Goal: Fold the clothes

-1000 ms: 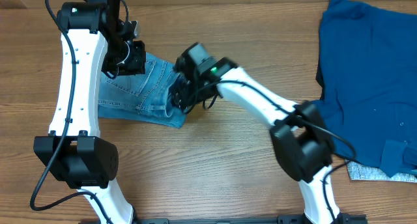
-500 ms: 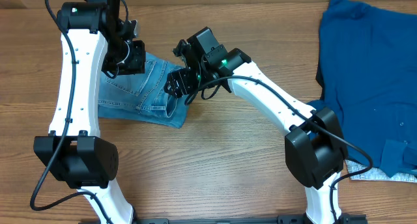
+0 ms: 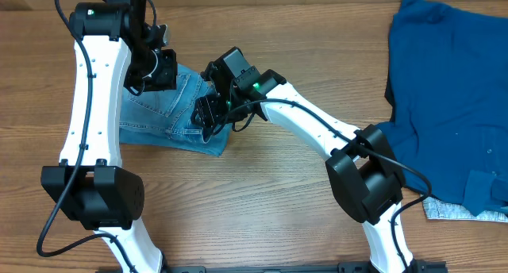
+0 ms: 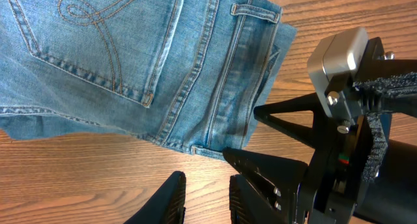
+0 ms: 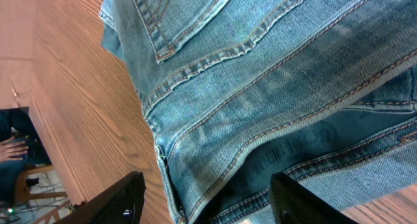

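Note:
The clothes, light blue denim jeans (image 3: 167,114), lie folded in a compact stack left of the table's centre. Their stitched back pocket (image 4: 98,42) and waistband edge (image 5: 260,120) show in the wrist views. My right gripper (image 3: 208,114) is low over the stack's right edge. It is open, its wide jaws straddling the folded waistband (image 5: 212,204) without pressing it. In the left wrist view its black fingers (image 4: 287,116) reach in from the right. My left gripper (image 3: 155,71) hovers over the stack's far part. Its fingers (image 4: 172,201) stand a narrow gap apart with nothing between them.
A large dark blue garment (image 3: 448,98) covers the right side of the table. A small pale grey cloth (image 3: 456,209) peeks out beneath its near edge. Bare wood (image 3: 262,201) lies in front of the jeans.
My right gripper lifted slightly, then came down and left onto the jeans' right edge, its jaws narrowing a little. The left arm and the jeans have not moved.

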Action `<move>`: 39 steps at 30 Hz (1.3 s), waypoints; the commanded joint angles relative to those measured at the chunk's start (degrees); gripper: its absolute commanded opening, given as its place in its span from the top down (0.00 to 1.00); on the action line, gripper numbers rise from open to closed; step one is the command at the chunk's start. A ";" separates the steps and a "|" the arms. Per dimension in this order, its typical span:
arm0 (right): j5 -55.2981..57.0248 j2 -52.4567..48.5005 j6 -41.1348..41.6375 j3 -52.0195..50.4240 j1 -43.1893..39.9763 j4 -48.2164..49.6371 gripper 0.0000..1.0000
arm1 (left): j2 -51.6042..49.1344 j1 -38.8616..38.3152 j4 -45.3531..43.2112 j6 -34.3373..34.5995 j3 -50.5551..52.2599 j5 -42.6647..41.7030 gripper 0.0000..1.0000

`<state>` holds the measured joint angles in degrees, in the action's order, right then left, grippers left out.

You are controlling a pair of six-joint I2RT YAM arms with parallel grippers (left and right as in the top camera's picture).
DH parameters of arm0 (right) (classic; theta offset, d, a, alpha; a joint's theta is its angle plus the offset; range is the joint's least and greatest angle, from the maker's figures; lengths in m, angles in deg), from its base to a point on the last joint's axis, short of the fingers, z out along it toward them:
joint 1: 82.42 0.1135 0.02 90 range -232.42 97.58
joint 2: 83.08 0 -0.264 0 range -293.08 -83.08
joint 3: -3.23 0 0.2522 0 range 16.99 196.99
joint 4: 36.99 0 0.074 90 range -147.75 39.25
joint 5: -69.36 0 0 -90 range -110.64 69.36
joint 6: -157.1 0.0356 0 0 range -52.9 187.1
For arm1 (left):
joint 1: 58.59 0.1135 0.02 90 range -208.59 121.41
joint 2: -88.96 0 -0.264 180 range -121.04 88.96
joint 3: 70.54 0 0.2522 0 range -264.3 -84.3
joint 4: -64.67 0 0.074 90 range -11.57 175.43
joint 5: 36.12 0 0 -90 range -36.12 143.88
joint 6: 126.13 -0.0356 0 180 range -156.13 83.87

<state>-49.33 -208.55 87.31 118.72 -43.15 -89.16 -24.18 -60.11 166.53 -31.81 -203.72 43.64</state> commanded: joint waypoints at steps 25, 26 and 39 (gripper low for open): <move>17.77 0.90 8.31 -1.31 -3.37 -14.62 0.96 | 1.84 -0.11 0.57 -1.55 -1.70 1.46 0.74; 18.10 0.90 8.33 -1.31 -3.34 -14.67 0.96 | 1.84 -0.11 0.59 -1.57 -1.70 1.46 0.74; 27.80 0.61 9.01 -3.15 -3.67 -17.51 0.87 | 1.84 -0.11 1.03 -1.57 -1.70 1.51 0.55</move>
<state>-25.76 -209.69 95.66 116.93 -45.95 -105.84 -24.18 -60.11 167.27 -32.25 -203.72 44.71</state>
